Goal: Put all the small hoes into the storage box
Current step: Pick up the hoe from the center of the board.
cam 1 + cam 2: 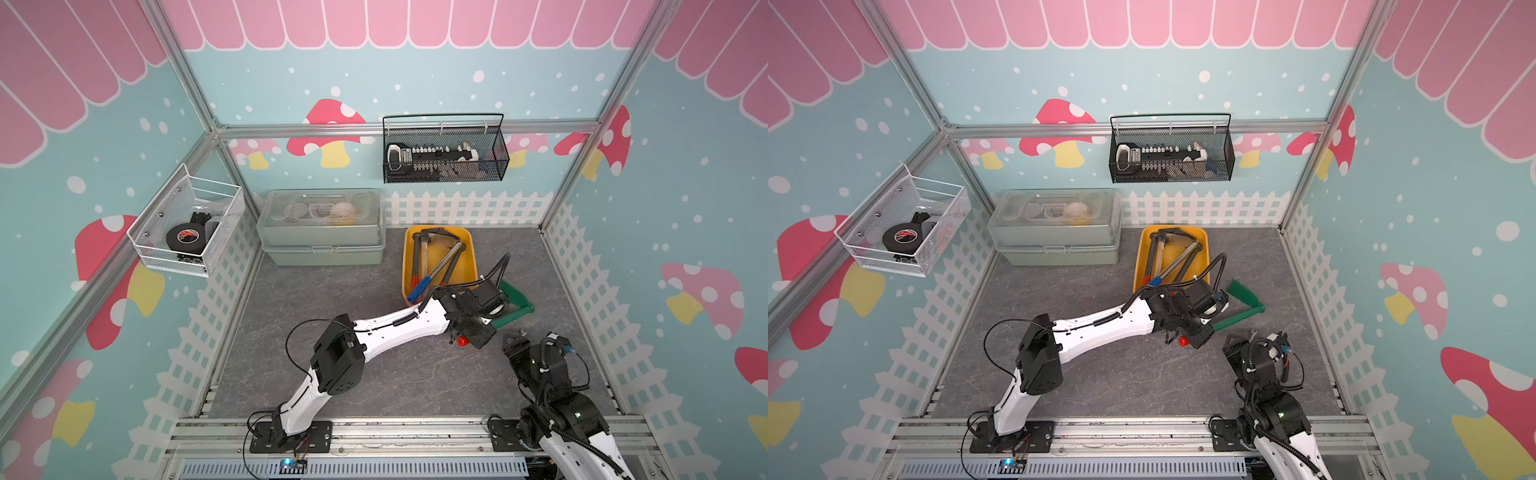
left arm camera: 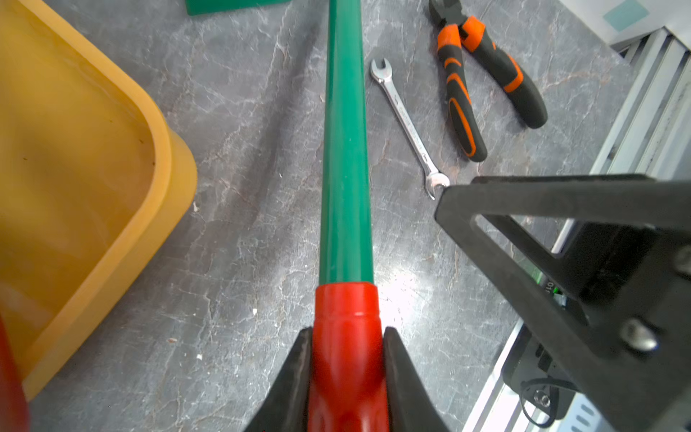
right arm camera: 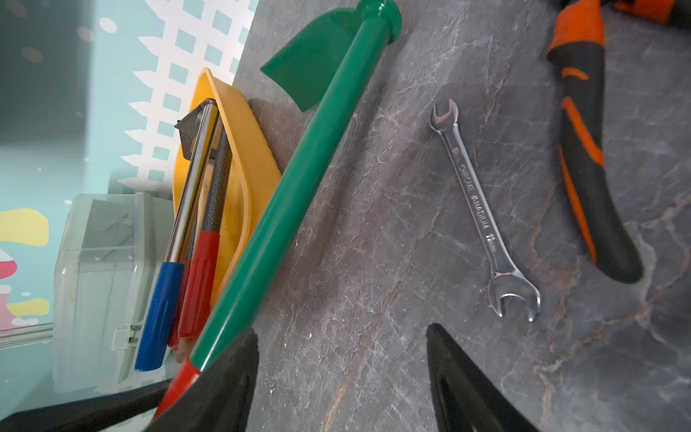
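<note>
The small hoe (image 1: 515,313) (image 1: 1246,313) is green plastic with a red grip. It lies just right of the storage box (image 1: 405,266) (image 1: 1138,266), a yellow tray holding several long-handled tools. My left gripper (image 1: 484,326) (image 2: 347,331) is shut on the hoe's red grip. The green shaft (image 2: 346,149) runs away from the jaws past the box's corner (image 2: 160,149). My right gripper (image 1: 513,338) (image 3: 342,329) hangs open over bare table near the hoe's grip end, with nothing between its fingers. In the right wrist view the hoe (image 3: 299,179) lies alongside the box (image 3: 243,209).
A silver wrench (image 2: 407,123) (image 3: 482,213) and orange-black pliers (image 2: 482,74) (image 3: 583,149) lie on the table right of the hoe. A grey-green lidded case (image 1: 322,232) stands left of the box. A black wire basket (image 1: 444,153) and a white mesh basket (image 1: 187,224) hang on the walls.
</note>
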Robot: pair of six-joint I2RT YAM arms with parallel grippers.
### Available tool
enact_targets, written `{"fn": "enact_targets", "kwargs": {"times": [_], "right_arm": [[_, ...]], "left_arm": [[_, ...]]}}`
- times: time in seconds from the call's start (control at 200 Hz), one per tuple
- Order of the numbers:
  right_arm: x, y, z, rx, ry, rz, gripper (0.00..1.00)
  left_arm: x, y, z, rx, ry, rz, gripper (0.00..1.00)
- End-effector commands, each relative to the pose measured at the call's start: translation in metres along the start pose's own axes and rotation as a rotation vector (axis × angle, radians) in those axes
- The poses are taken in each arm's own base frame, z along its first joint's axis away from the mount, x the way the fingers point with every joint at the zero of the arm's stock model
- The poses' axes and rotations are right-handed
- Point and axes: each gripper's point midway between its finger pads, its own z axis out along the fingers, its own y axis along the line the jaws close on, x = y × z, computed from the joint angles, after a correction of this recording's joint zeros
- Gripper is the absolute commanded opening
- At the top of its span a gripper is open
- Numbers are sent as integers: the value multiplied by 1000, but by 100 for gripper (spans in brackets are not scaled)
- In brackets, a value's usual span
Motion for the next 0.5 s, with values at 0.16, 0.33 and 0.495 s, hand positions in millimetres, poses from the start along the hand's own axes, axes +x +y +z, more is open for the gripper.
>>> {"fn": "enact_targets", "kwargs": {"times": [0.16, 0.33, 0.495], "right_arm": [[-9, 1, -8, -1, -39, 11, 70], [-9, -1, -8, 9, -43, 3, 70], [-12, 0, -8, 18, -53, -26, 71]], "left_arm": [[-58, 8, -34, -36, -202, 48, 0], [-70, 18, -44, -67, -250, 41, 0], [-78, 31, -57, -104, -284, 23, 0]]}}
